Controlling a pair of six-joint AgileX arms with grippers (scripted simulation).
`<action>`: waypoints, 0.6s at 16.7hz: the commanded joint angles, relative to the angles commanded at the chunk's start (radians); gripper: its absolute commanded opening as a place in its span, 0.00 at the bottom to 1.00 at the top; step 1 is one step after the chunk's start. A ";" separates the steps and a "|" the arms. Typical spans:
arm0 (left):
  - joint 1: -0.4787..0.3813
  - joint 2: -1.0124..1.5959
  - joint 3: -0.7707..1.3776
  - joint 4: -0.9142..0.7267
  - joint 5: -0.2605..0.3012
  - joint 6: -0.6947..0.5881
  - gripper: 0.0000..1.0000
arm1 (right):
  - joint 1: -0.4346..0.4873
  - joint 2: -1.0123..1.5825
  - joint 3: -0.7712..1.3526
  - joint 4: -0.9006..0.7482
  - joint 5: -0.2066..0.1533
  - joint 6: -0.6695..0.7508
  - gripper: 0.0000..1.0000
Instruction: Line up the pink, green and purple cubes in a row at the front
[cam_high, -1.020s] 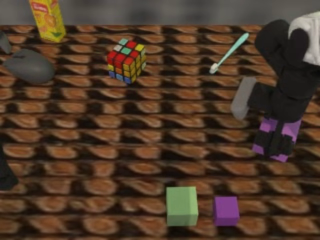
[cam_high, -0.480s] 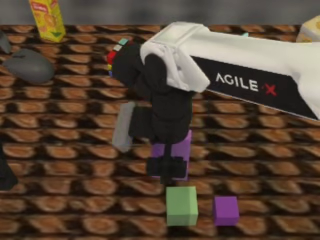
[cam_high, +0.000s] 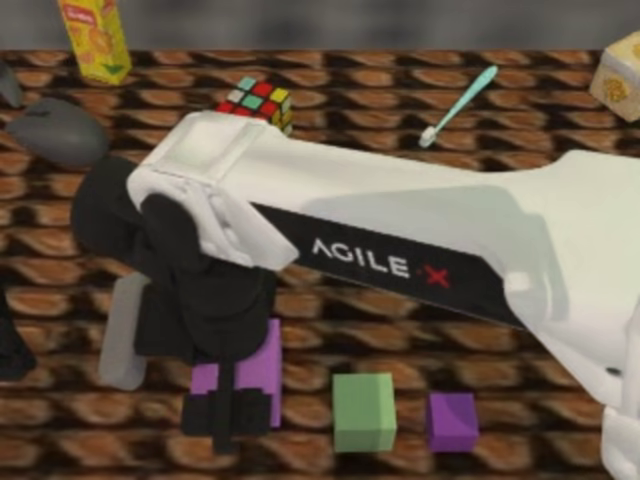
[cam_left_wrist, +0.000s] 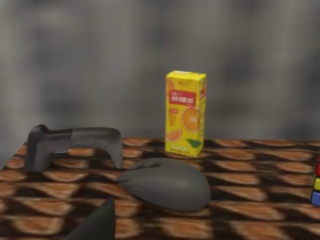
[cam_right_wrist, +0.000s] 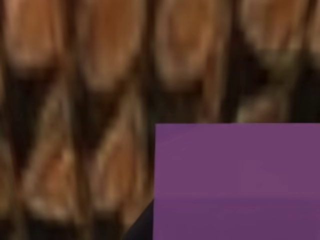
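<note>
A: Since half a second ago, your right arm has swung farther toward the counter's (cam_high: 560, 110) left and front. Its end effector (cam_high: 228, 408) has carried the pink cube (cam_high: 262, 372) from just behind the green cube (cam_high: 364, 410) to a spot left of it.

B: Is the end effector gripping the cube?

A: Yes, you can see its dark fingers (cam_high: 255, 408) pinching the pink cube from above. The right wrist view shows the cube's violet face filling one corner against the wood grain.

B: Is the cube down on the counter?

A: You can't tell from these views.

B: Where are the other two cubes?

A: The green cube sits at the front, just right of the pink one, with a gap between them. The purple cube (cam_high: 452, 421) is near the green one's right side, not touching it.

B: And your left arm?

A: It's parked at the counter's left edge, only a dark sliver (cam_high: 12, 345) showing. You can't tell how its end effector stands. Its wrist camera faces a juice carton (cam_left_wrist: 185, 113), a grey mouse (cam_left_wrist: 166, 183) and a dark scanner (cam_left_wrist: 70, 145).

B: Anything else?

A: A puzzle cube (cam_high: 258, 99) peeks out behind the right arm, and a toothbrush (cam_high: 458, 105) lies at the back right.
</note>
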 joint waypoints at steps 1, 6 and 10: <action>0.000 0.000 0.000 0.000 0.000 0.000 1.00 | 0.000 0.000 0.000 0.000 0.000 0.000 0.00; 0.000 0.000 0.000 0.000 0.000 0.000 1.00 | -0.009 0.008 -0.069 0.077 -0.001 0.008 0.00; 0.000 0.000 0.000 0.000 0.000 0.000 1.00 | 0.000 0.039 -0.183 0.227 0.000 0.003 0.00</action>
